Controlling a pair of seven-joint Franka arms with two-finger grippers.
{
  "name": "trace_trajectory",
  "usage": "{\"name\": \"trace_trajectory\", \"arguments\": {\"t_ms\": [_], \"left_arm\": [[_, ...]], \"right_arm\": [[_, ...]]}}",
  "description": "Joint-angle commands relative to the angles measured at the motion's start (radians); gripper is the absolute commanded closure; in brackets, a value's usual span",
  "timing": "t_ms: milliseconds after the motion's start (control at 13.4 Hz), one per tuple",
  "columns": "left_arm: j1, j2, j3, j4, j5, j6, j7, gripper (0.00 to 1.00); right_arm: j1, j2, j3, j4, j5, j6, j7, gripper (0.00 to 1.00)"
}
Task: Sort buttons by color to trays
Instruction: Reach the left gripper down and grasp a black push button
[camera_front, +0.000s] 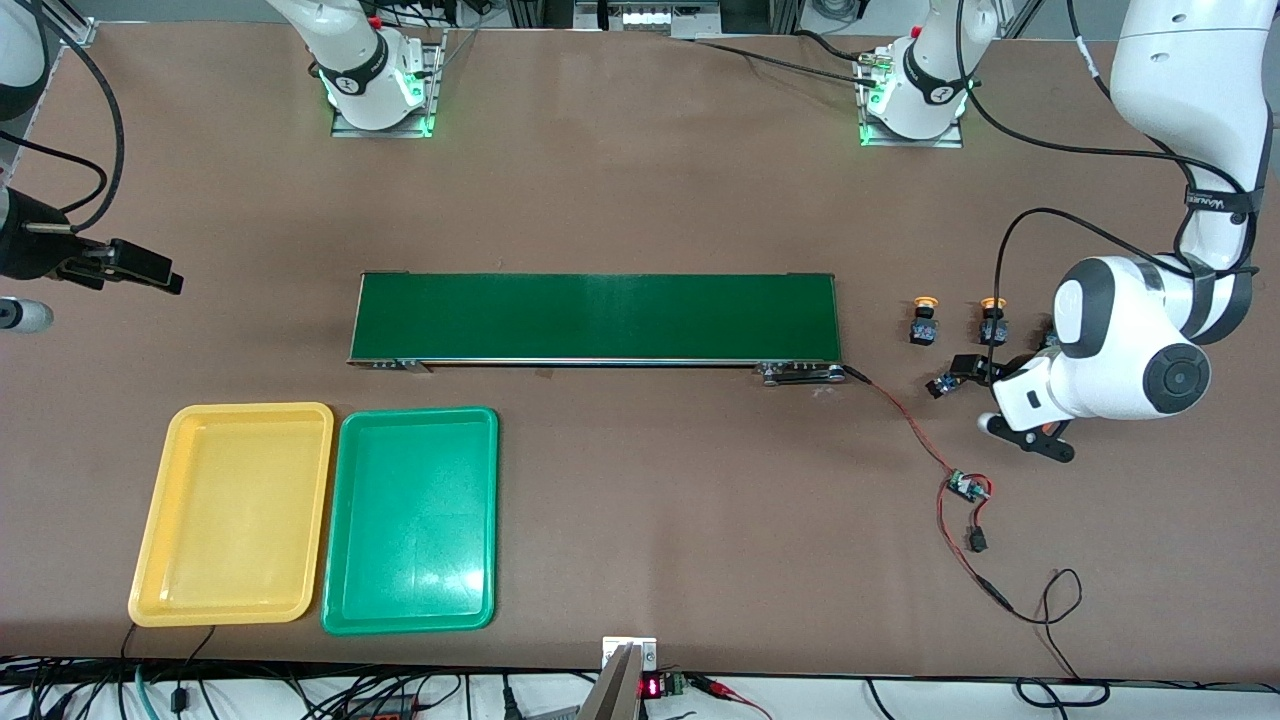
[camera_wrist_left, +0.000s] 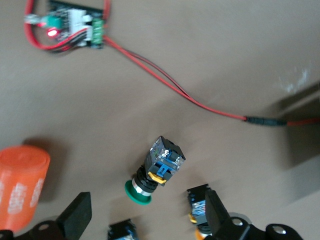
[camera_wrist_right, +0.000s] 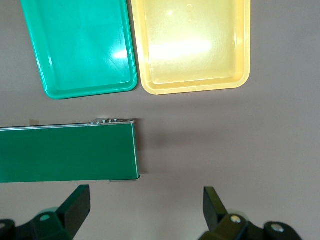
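Observation:
Two buttons with yellow-orange caps (camera_front: 925, 320) (camera_front: 992, 320) lie on their sides just off the conveyor's left-arm end. A green-capped button (camera_wrist_left: 150, 172) lies on its side nearer the front camera (camera_front: 940, 385). My left gripper (camera_wrist_left: 147, 220) hovers open over this cluster (camera_front: 972, 368), nothing between its fingers; one finger (camera_wrist_left: 215, 215) partly covers an orange-capped button (camera_wrist_left: 197, 210). The yellow tray (camera_front: 235, 515) and the green tray (camera_front: 410, 520) lie side by side, both empty, at the right arm's end. My right gripper (camera_front: 150, 270) waits open (camera_wrist_right: 145, 210) over the table there.
A long dark-green conveyor belt (camera_front: 595, 317) crosses the table's middle. Red wires run from its end to a small circuit board (camera_front: 968, 487), also in the left wrist view (camera_wrist_left: 70, 25). An orange cylinder (camera_wrist_left: 22, 185) lies beside the buttons.

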Motion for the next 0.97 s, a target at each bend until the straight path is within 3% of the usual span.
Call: {"name": "trace_trajectory", "arguments": {"t_ms": [0,224,522,896], "left_arm": [[-0.001,0.012,0.001,-0.001,-0.014,0.045,0.222,0.00],[-0.006,0.018,-0.002,-0.052,-0.014,0.126,0.369,0.00],[-0.008,0.018,-0.014,-0.142,-0.009,0.152,0.387,0.00],[-0.006,0.036,-0.014,-0.147,-0.006,0.195,0.394,0.01]], "right_arm": [[-0.009,0.001,0.006,0.013,0.013,-0.015,-0.003,0.00],[-0.007,0.001,0.006,0.012,0.013,-0.015,-0.003,0.00],[-0.009,0.003,0.006,0.013,0.013,-0.015,-0.011,0.00],[-0.006,0.001,0.006,0.012,0.013,-0.015,0.000,0.00]]}}
